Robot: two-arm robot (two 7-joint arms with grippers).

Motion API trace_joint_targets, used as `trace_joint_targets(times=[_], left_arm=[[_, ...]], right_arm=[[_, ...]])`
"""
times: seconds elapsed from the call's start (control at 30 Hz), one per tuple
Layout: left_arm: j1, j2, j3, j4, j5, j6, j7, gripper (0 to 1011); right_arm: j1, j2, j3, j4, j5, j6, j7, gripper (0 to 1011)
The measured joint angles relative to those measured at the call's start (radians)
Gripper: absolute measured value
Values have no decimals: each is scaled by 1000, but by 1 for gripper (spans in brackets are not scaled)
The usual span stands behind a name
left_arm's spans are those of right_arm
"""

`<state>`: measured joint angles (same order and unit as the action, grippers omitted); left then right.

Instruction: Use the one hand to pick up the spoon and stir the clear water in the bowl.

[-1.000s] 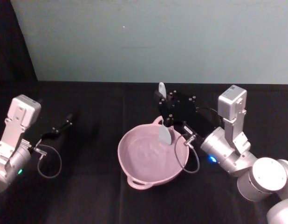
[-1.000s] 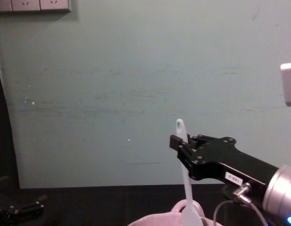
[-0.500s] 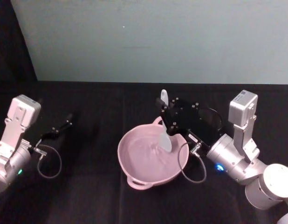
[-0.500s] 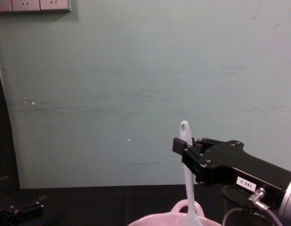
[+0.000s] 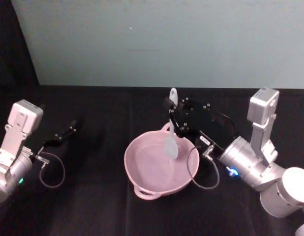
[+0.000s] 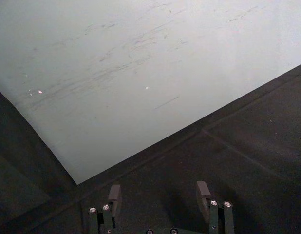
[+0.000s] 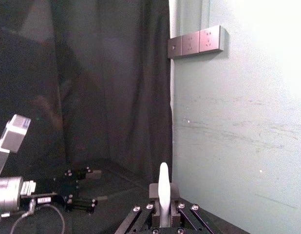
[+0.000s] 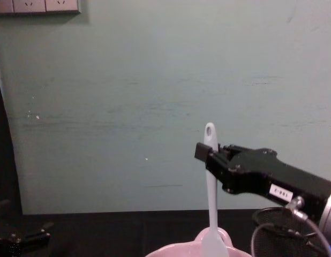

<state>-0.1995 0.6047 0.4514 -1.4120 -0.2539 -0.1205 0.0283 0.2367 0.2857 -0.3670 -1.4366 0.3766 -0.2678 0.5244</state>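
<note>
A pale pink bowl (image 5: 142, 169) with water sits at the table's middle; its loop handle (image 8: 223, 234) peeks up at the bottom of the chest view. My right gripper (image 5: 172, 119) (image 8: 208, 157) hangs over the bowl's far right rim, shut on the white spoon (image 5: 171, 142) high on the handle. The spoon (image 8: 210, 203) stands almost upright, holed tip up, head down inside the bowl. The right wrist view has the spoon (image 7: 163, 184) clamped between the fingers. My left gripper (image 5: 72, 129) (image 6: 159, 195) rests open and holds nothing, far left of the bowl.
A black wire-mesh cup (image 8: 275, 238) stands behind and right of the bowl, under my right arm. Black cloth covers the table (image 5: 93, 206). A pale green wall (image 5: 157, 44) closes the back, with dark curtain at the left.
My right gripper has carried the spoon a little left and up, turning it more upright, and its head has shifted inside the bowl. The left arm has not moved.
</note>
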Motion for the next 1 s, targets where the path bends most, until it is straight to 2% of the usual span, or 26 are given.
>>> trace_joint_targets(times=[0.13,0.4,0.53,0.73,1.0], left_arm=[[0,0,0,0,0,0,0,1005],[0,0,0,0,0,0,0,1005],[0,0,0,0,0,0,0,1005],[0,0,0,0,0,0,0,1005],[0,0,0,0,0,0,0,1005]], right_arm=[[5,15,12,-43,43,72,-2,116],[10,50,51,-139,123,176,-38,116],[11,69,89,-184,188,245,-73,116],[6,86,144,-218,255,296,-135,116],[-6,88,192,-204,325,316,-194,116]])
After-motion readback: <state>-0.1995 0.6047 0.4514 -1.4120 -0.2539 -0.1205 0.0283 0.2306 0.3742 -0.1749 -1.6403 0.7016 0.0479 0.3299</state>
